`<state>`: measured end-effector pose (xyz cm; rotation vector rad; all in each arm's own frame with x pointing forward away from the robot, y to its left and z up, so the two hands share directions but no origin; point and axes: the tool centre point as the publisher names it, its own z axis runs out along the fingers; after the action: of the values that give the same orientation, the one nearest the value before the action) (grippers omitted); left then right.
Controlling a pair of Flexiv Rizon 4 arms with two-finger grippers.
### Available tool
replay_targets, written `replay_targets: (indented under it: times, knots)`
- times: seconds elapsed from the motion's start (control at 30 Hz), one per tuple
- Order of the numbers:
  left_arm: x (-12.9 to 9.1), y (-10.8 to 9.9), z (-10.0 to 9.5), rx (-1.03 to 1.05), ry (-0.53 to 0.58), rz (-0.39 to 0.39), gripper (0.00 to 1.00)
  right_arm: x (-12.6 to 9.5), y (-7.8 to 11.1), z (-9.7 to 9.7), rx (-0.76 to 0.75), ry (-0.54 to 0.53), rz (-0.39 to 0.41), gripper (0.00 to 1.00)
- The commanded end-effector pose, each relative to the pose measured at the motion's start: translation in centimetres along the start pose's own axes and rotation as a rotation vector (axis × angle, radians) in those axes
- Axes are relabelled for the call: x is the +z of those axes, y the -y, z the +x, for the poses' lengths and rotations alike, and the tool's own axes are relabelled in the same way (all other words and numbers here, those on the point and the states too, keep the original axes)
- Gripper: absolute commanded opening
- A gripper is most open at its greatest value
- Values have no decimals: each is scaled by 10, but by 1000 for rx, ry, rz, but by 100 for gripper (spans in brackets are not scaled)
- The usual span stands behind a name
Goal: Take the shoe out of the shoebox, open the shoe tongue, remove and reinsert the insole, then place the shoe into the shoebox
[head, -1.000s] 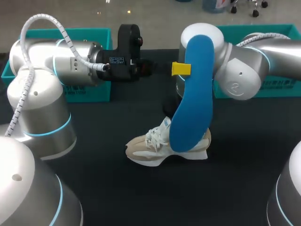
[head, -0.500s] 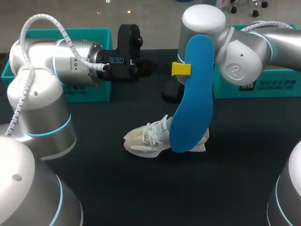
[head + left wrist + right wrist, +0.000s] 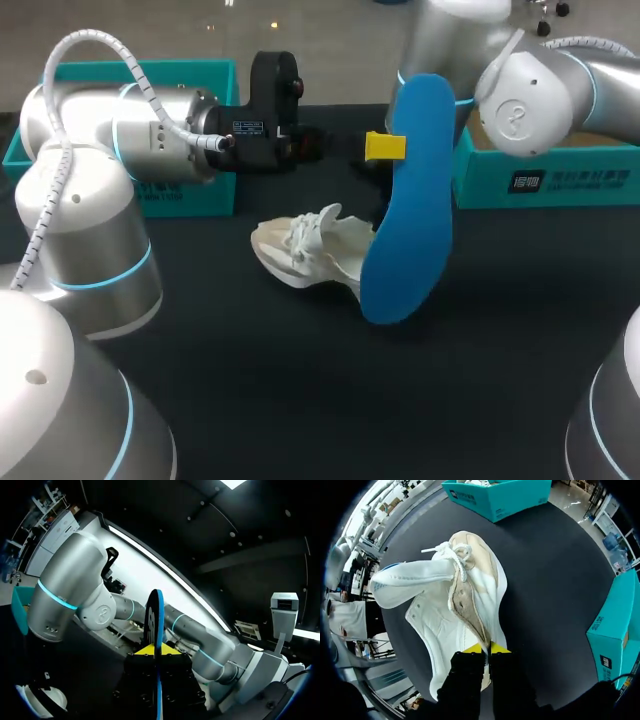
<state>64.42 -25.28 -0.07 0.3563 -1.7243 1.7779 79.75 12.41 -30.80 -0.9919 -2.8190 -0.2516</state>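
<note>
Mid-table, the shoe (image 3: 305,250) is tipped on its side with its toe toward my left. The right gripper (image 3: 487,647) pinches the rim of its opening between nearly closed fingers. Just in front hangs the blue insole (image 3: 410,200), upright, its edge clamped tight in the left gripper (image 3: 385,146). The shoebox (image 3: 560,180) and a second teal box (image 3: 190,190) line the far table (image 3: 300,400) edge, well apart from the shoe.

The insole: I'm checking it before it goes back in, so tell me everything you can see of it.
The insole is bright blue, smooth, long with rounded ends, and thin seen edge-on. It hangs upright, clamped in its upper part by the left pincer. In the head view its lower end overlaps the shoe; contact cannot be told.
</note>
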Motion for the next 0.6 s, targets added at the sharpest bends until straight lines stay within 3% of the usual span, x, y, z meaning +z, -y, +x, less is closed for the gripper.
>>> replay_targets:
  times: [0.03,0.3,0.4,0.6]
  knots:
    - [1,-1,0,0,1,1,0,1,11,0,16,-2,-46,0]
    - [1,-1,0,0,1,1,0,1,11,0,16,-2,-46,0]
    - [1,-1,0,0,1,1,0,-1,15,-7,217,-46,-55,0]
    - [1,-1,0,0,1,1,0,5,15,-1,418,-60,-129,0]
